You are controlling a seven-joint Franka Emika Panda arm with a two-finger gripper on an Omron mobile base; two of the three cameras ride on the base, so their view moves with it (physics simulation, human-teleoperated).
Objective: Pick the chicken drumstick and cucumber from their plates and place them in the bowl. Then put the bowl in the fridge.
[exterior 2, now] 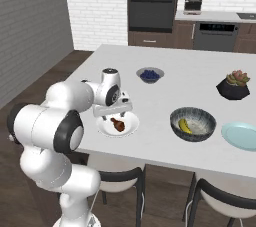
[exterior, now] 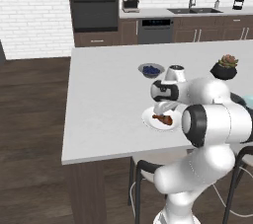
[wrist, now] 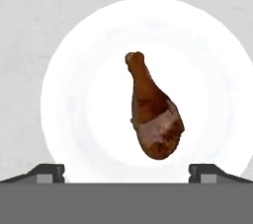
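Note:
The reddish-brown chicken drumstick lies on the white plate, also seen as the drumstick on its plate near the counter's front edge. My gripper hangs just above it, open, its fingertips spread wide to either side and touching nothing. In the left base view the drumstick sits on the plate right under the hand. The yellow-green cucumber rests inside the dark speckled bowl. The pale blue-green plate lies bare at the right. The fridge is out of view.
A small bowl of blue berries and a dark pot with a succulent stand farther back on the grey island counter. Dark stools sit under the front edge. Oven and dishwasher line the back wall.

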